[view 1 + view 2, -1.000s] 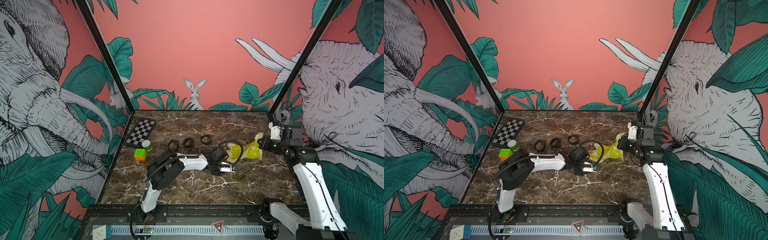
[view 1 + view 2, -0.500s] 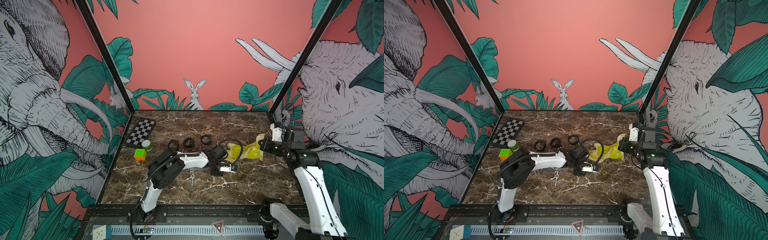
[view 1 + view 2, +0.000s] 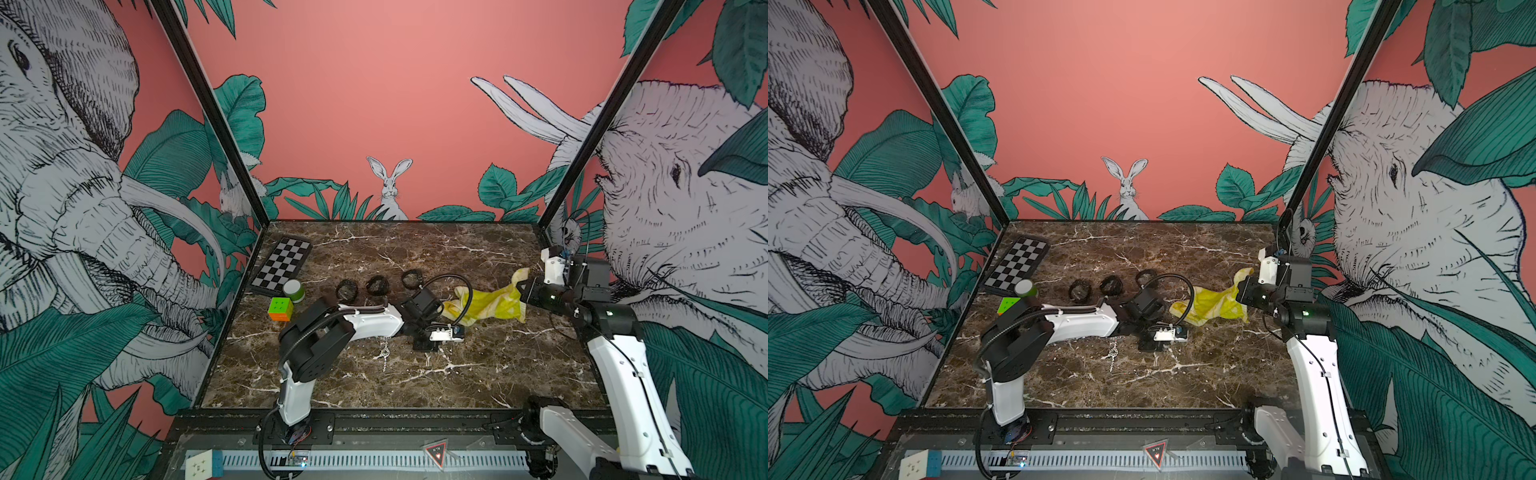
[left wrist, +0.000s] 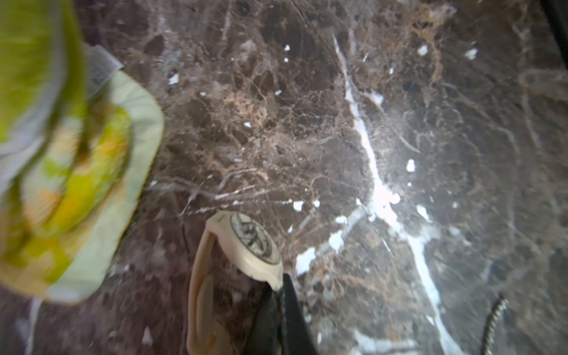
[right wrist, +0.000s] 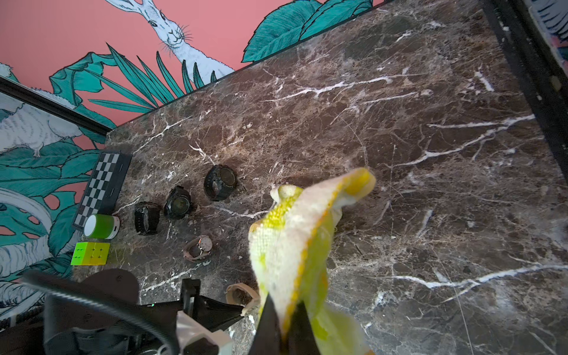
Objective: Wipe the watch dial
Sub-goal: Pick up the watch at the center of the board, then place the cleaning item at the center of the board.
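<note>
A cream watch (image 4: 255, 246) with a pale strap is held low over the marble table (image 3: 478, 374), its dial showing at a slant. My left gripper (image 4: 280, 290) is shut on the edge of its case. The right wrist view shows the same strap (image 5: 241, 295) at the tip of that gripper. A yellow cloth (image 3: 490, 303) hangs from my right gripper (image 3: 524, 291), which is shut on one end of it. The cloth (image 4: 76, 184) lies beside the watch, not touching it. The watch is hidden in both top views.
Three black watches (image 3: 347, 289) (image 3: 377, 285) (image 3: 411, 278) sit in a row behind the left arm. A rose watch (image 5: 199, 246) lies near them. A checkerboard (image 3: 282, 268), green speaker (image 3: 293, 290) and colour cube (image 3: 280, 308) stand at the left. A small chained item (image 3: 385, 353) lies mid-table.
My left gripper has closed on the cream watch. The right gripper has stayed almost still with the cloth.
</note>
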